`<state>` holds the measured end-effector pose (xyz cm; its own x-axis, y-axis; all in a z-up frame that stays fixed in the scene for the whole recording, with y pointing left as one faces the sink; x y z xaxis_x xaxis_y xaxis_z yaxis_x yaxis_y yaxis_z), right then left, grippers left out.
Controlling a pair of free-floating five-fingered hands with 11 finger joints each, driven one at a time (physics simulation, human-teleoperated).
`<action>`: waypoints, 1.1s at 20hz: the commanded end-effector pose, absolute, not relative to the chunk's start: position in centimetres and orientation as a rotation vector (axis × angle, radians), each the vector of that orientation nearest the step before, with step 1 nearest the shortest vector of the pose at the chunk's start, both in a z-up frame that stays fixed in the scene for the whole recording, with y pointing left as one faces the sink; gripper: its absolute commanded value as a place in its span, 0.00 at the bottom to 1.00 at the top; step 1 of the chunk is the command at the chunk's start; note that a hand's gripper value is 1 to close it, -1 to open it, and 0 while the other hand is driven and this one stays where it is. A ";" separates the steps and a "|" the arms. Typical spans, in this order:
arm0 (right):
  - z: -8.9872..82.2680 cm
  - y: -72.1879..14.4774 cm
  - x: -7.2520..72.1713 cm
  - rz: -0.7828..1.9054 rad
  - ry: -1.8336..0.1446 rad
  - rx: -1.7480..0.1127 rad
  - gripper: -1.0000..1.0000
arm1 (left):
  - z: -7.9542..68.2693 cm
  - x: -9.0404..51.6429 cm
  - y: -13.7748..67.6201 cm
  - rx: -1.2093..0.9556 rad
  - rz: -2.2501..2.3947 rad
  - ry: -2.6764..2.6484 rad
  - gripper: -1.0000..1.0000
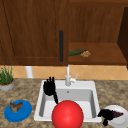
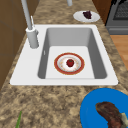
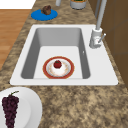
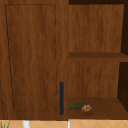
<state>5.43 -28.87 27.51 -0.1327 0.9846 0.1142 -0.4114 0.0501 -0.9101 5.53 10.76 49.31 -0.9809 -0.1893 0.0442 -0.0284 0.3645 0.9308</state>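
Nearest my camera in the front view sat a red ball (image 1: 67,115), large against the front rim of the sink (image 1: 82,85). Just right of it the right hand (image 1: 106,115) hung at the left edge of the white plate (image 1: 122,120). It overlapped the near end of the bunch of grapes (image 1: 117,114), and I could not tell whether it had closed on the bunch or only touched it. By my judgement nothing was lifted yet: the grapes lay flat on the plate, on the counter right of the sink, so picking them up and carrying them was all left to do. Their long axis ran along the counter, parallel to its front edge. In the right side view the stem end of the bunch (image 3: 10,110) pointed toward the sink and the tapered tip pointed away from it. To the left lay a blue plate (image 1: 23,113) with a brown piece of food (image 1: 15,106). In the basin a red-rimmed plate (image 3: 46,71) carried a small red fruit (image 3: 57,64). Farther back the left hand (image 1: 50,87) hovered over the sink's left side, fingers straight and spread upward, holding nothing. Behind it stood the faucet (image 1: 68,77) and a potted plant (image 1: 6,77). On the cabinet shelf (image 1: 105,58) above were a green vegetable (image 1: 76,52) and a brown lump (image 1: 85,54).
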 end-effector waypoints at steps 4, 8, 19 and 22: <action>27.5 -28.9 5.4 1.426 -1.038 -0.758 0.50 | 50.0 5.5 10.7 0.297 -1.495 -2.548 0.00; 27.5 -28.9 5.4 1.426 -1.038 -0.758 0.50 | 50.2 5.5 10.6 0.300 -1.482 -2.555 0.00; 27.5 -28.9 5.4 1.426 -1.038 -0.758 0.50 | 50.3 5.6 10.4 0.281 -1.453 -2.570 0.00; 27.5 -28.9 5.4 1.426 -1.038 -0.758 0.50 | 50.4 5.6 10.4 0.283 -1.444 -2.573 0.00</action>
